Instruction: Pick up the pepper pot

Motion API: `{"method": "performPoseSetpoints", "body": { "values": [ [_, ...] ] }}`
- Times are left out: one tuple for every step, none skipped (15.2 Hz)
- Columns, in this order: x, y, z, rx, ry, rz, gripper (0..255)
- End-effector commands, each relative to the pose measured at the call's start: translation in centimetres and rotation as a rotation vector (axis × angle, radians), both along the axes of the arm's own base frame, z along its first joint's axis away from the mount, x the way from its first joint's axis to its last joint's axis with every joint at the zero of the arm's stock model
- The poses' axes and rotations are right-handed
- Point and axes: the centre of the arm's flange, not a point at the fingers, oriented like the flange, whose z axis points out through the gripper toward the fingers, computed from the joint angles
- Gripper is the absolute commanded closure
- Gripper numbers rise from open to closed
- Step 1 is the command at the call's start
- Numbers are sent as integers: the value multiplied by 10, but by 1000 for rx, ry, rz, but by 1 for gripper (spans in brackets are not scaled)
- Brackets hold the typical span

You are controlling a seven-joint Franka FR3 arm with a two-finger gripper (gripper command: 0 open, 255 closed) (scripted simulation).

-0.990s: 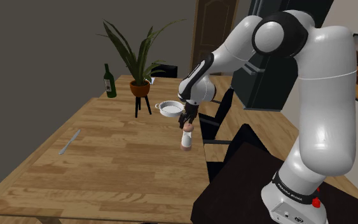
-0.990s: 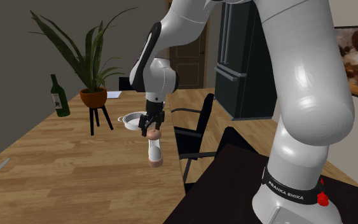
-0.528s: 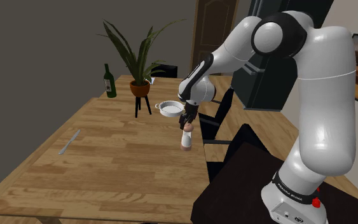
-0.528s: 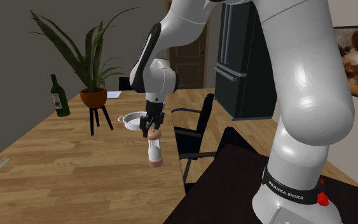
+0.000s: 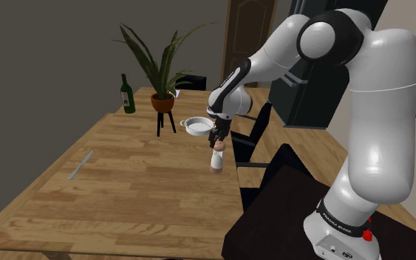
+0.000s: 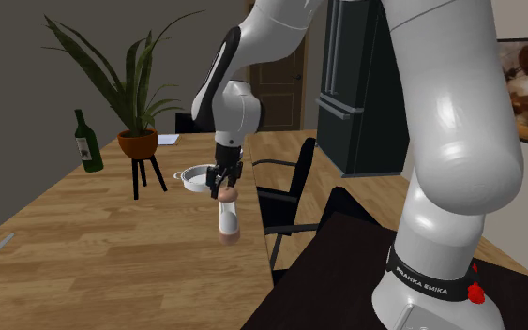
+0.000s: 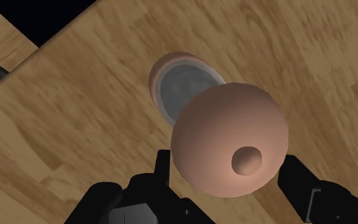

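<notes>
- While the pot (image 6: 227,217) is clasped at its head, the step in hand is judged to be the lift off the table (image 5: 125,192).
- Gripper (image 6: 222,185) state: clenched on the pot's rounded head, one black finger (image 7: 161,170) pressed to each side of it in the wrist view.
- Pot position: close to the table's long edge on the chair (image 5: 249,140) side, about midway along that edge, with the white pan (image 5: 196,127) just beyond it towards the far end.
- Whether the foot has left the wood cannot be told from these views.
- Advice for the lift: a straight vertical rise is to be preferred, slow at first. The hold is on a curved head, so slip or swing is judged possible.
- A slight lean of the body under the head is noted in the wrist view; sideways travel is best avoided until the foot is well clear.
- The grip should be kept firm, since the body hangs below it unsupported.
- Pot appearance: slender, with a pinkish-brown domed head bearing a small knob, a pale grey-white middle section and a pinkish-brown foot.
</notes>
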Motion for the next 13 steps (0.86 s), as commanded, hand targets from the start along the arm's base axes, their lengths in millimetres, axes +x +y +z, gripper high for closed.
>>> {"method": "performPoseSetpoints", "body": {
  "values": [
    [1, 0, 11, 0, 0, 0, 255],
    [1, 0, 16, 0, 0, 0, 255],
    [1, 0, 21, 0, 0, 0, 255],
    [1, 0, 27, 0, 0, 0, 255],
    [1, 0, 32, 0, 0, 0, 255],
    [1, 0, 37, 0, 0, 0, 255],
    [1, 0, 43, 0, 0, 0, 255],
    [1, 0, 48, 0, 0, 0, 255],
    [1, 0, 53, 0, 0, 0, 255],
    [1, 0, 58, 0, 0, 0, 255],
    [1, 0, 64, 0, 0, 0, 255],
    [1, 0, 64, 0, 0, 0, 255],
    [1, 0, 64, 0, 0, 0, 255]
  ]
}}
